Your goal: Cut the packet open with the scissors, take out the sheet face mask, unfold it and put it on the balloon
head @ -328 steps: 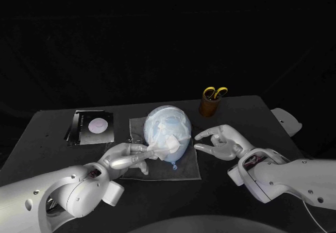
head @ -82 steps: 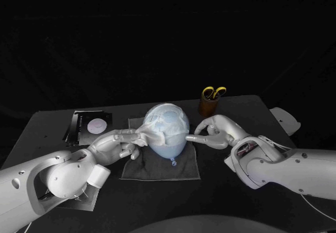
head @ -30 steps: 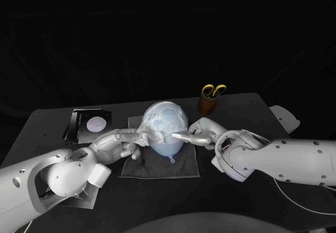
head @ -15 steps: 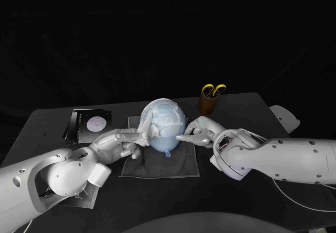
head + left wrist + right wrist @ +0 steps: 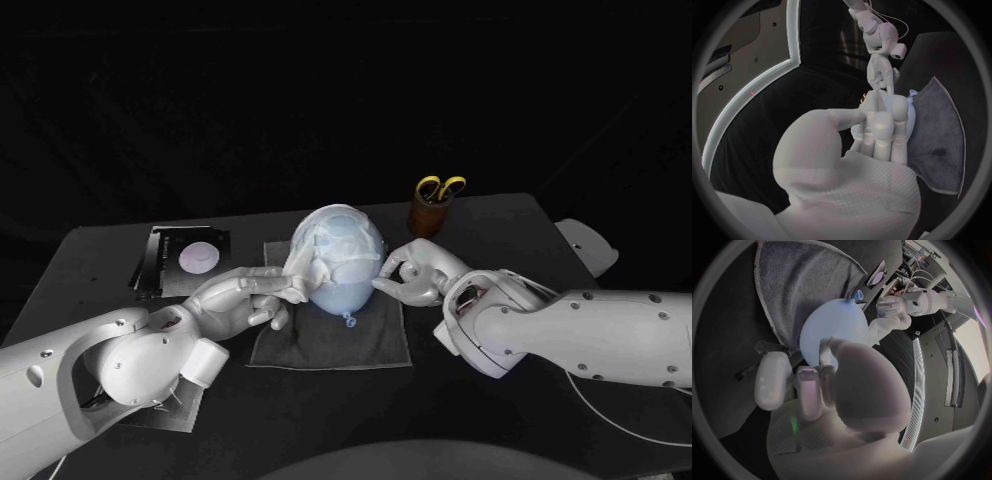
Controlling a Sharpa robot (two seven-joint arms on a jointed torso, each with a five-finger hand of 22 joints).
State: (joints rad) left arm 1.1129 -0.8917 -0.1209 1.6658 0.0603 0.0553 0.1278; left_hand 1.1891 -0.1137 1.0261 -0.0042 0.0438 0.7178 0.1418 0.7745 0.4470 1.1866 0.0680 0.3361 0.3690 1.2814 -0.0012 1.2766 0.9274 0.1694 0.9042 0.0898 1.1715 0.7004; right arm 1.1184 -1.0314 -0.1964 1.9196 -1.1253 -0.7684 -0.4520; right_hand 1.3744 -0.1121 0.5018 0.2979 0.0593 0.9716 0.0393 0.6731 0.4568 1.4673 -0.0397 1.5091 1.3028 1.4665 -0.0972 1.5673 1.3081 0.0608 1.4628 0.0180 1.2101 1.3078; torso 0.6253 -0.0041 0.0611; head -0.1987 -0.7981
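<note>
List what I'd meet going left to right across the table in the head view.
packet → left hand → balloon under the sheet face mask → right hand → white object at far right. The scissors overlap the right hand; skipped.

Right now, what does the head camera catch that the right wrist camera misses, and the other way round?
Head view's extras: the yellow-handled scissors in their brown holder, and the sheet mask draped over the balloon. Right wrist view's extra: the equipment and wiring beyond the table. Shared: balloon, grey cloth, left hand, packet.
</note>
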